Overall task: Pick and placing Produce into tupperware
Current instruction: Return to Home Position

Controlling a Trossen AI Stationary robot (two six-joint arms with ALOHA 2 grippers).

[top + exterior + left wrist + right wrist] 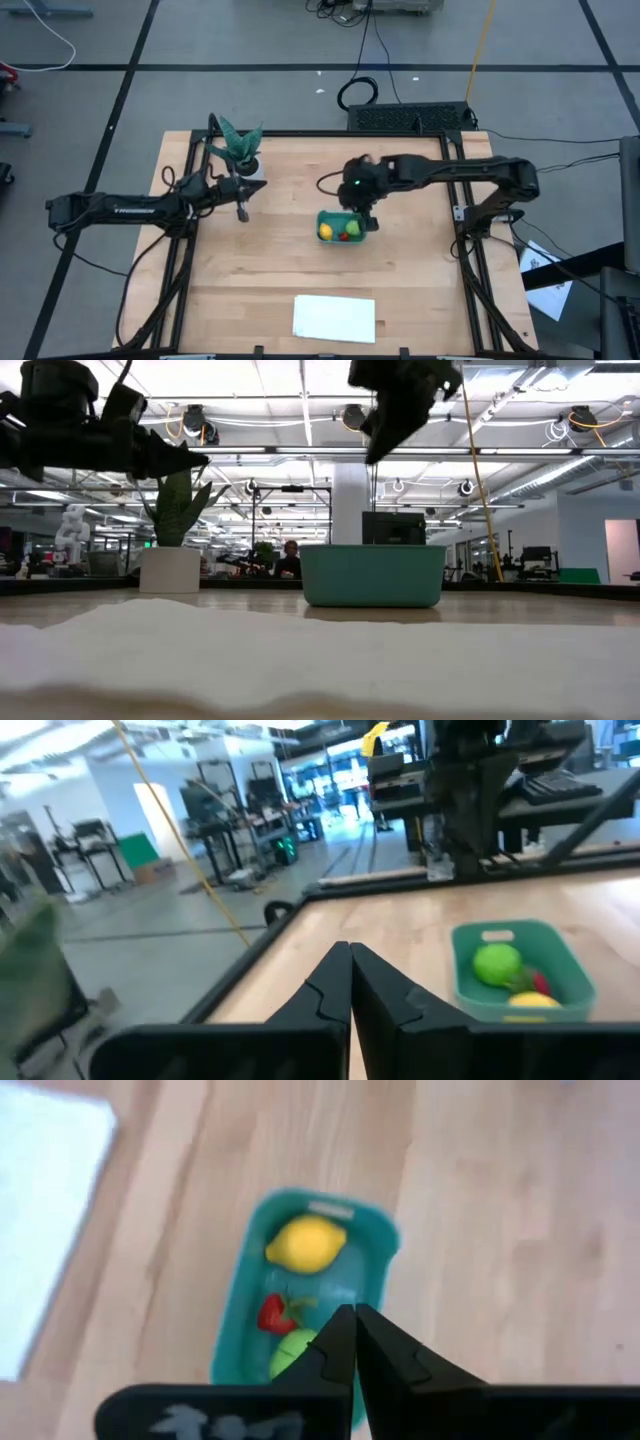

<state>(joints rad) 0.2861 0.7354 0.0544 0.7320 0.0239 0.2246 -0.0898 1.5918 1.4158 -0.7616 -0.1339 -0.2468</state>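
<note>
Grip empty and closed: my right gripper (pixel 352 1320) has its two fingers pressed tip to tip with nothing between them, and it hangs above the tub (pixel 232 1325), lifted well clear of the rim. I judge it is shut on nothing because nothing is left to carry. All three pieces lie inside the tub: the lemon (pixel 305 1243) at one end, the strawberry (pixel 277 1314) in the middle touching the ball (pixel 295 1355), which sits at the other end, partly hidden under my fingertips. The height makes sense too, since from here I could pull back without clipping the tub's wall or tipping it. My left gripper (pixel 350 955) is also closed on nothing and waits well apart from the tub, off its left side and raised above the table (pixel 420 300), out of the right arm's way. The plant (pixel 240 148) stands beyond it, farther from the tub, and the sheet (pixel 334 317) lies well apart from the tub on the side opposite the plant. As I read it, the sorting is finished and only drawing both arms back remains.
</note>
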